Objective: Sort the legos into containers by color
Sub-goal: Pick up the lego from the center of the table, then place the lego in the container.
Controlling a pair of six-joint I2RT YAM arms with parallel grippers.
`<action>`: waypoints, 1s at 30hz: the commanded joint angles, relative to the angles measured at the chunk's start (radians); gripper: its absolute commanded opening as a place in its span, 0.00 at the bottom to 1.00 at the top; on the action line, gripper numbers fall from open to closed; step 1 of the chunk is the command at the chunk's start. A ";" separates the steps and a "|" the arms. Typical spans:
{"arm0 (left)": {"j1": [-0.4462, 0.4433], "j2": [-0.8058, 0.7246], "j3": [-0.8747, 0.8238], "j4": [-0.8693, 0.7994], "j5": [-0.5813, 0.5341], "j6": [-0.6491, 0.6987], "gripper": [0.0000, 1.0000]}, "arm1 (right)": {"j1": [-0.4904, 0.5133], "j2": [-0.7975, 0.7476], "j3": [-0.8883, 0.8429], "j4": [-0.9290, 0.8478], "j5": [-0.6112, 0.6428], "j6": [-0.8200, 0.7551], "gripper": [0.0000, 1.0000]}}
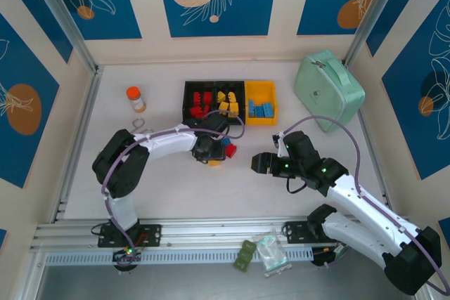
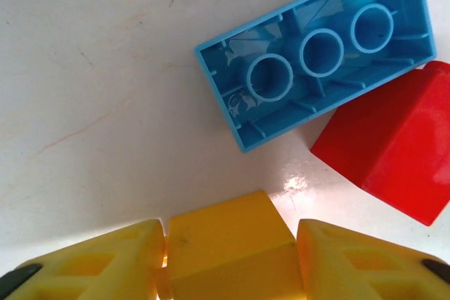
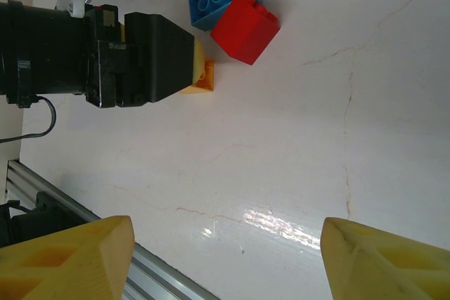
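Left end effector: your left end effector (image 2: 230, 244) is closing around a yellow lego (image 3: 202, 79). Both fingers are closing in on its sides at the bottom centre of the left wrist view.
Yellow lego: it is sitting low against the tabletop (image 1: 176, 187), just left of centre in the top view.
Loose legos: a blue lego (image 2: 316, 54) is lying hollow side up in the upper right of the left wrist view. It is resting right against a red lego (image 2: 394, 152) at the right edge, and both are lying just beyond the yellow piece.
Right end effector: your right end effector (image 3: 228, 254) is standing wide with nothing between its fingers. It is hovering over bare tabletop, right of centre in the top view.
Containers: the containers (image 1: 185, 103) are sitting in a row at the upper centre of the top view. The left black one is holding red pieces, the middle black one yellow, and the yellow bin (image 1: 274, 103) blue.
Bystanders: an orange-capped bottle (image 1: 135, 98) is standing at the upper left, and a mint-green case (image 1: 328, 89) is lying at the upper right.
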 commanded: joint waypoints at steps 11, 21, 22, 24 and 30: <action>-0.009 -0.080 0.005 -0.081 -0.067 0.029 0.39 | 0.006 0.016 -0.011 0.031 0.010 0.016 0.70; 0.017 -0.055 0.179 -0.137 -0.087 0.108 0.38 | -0.001 0.018 0.025 0.018 0.028 -0.009 0.70; 0.023 -0.041 0.211 -0.142 -0.085 0.119 0.38 | -0.005 0.021 0.029 0.019 0.028 -0.009 0.70; 0.033 -0.014 0.273 -0.154 -0.086 0.138 0.38 | -0.012 0.026 0.038 0.022 0.028 -0.012 0.70; 0.074 0.108 0.482 -0.181 -0.087 0.193 0.38 | -0.034 0.049 0.058 0.029 0.023 -0.018 0.70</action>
